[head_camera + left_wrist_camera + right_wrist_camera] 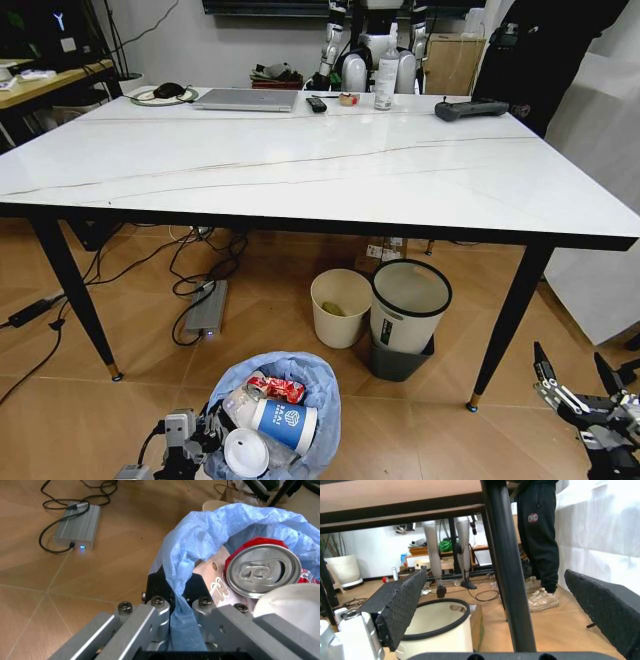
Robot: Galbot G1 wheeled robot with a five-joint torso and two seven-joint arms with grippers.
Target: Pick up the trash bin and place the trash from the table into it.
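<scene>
Step in hand: the bin (280,410) is judged to be in the lifting stage, gripped at its rim and already raised from the floor (130,330); the trash inside suggests the clearing is largely done, as no litter is made out on the surface (300,160).
Left gripper (172,603): it is seen low on the left of the head view, at the bin's near-left rim. Its jaws are pressed together on the rim, with the blue liner (200,532) pinched between them.
How to do it well: the lift is best kept slow and straight up, since the grip is on one side only and the bin is likely to tip away from the jaws. The liner is thin and may slip or tear if the wall beneath is not held too; whether the wall is caught cannot be told.
Bin contents: a red can (262,572), a blue-and-white paper cup (285,422) and a white lid (245,452) are piled near the top and could spill if the bin is tilted.
Bin against the jaws: the rim runs through the left jaws; the body of the bin lies just beyond them.
Right gripper (585,385): it is held low at the right, near the table leg (507,573), well apart from the bin, with its jaws spread and nothing between them.
</scene>
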